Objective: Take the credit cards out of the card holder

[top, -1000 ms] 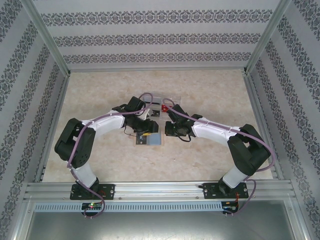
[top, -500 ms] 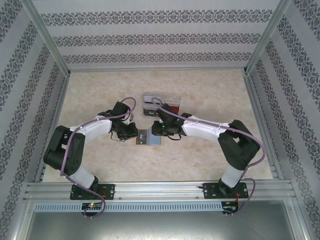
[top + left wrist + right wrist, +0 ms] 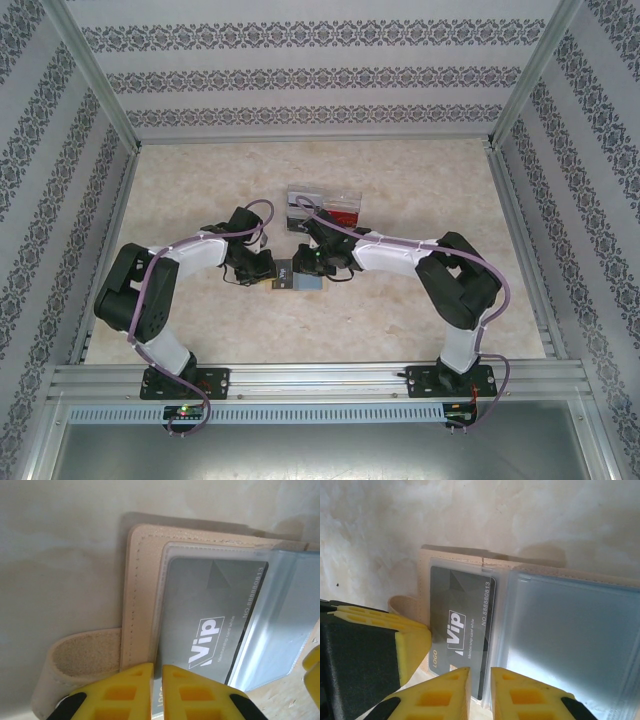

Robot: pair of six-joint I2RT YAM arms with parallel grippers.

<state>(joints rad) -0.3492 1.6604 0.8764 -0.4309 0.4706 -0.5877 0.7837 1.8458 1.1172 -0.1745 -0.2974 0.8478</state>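
Left gripper (image 3: 156,674): at the strap side of the holder. Its yellow fingers are drawn almost together, leaving a thin slit. The slit sits over the line where the clear sleeve meets the tan flap. I cannot tell whether anything is clamped in it.
Right gripper (image 3: 480,677): at the opposite side of the same card, fingers narrow with a slightly wider slit. The card's near corner lies below that slit. They hover above it, not touching it.
Card holder (image 3: 142,580): lies open and flat on the table (image 3: 420,180), midway between the two arms. The tan flap and strap loop (image 3: 75,665) are toward the left arm, and an empty clear sleeve (image 3: 570,640) is toward the right arm.
Card (image 3: 462,625): dark grey, printed "Vip", fully seated inside a clear sleeve of the holder and not yet drawn out.
Card's long axis: seen from the right wrist, it runs straight away from the right fingers, leaning a little to the right. A pull back along the fingers' own line would probably follow its length.
Nearer arm: both are at the holder. The right fingers are above the card's corner, so the pull likely falls to the right arm while the left steadies the flap.
Clear tray (image 3: 322,192): just beyond the holder.
Red thing (image 3: 345,215): inside the tray, too small to tell whether it is a card.
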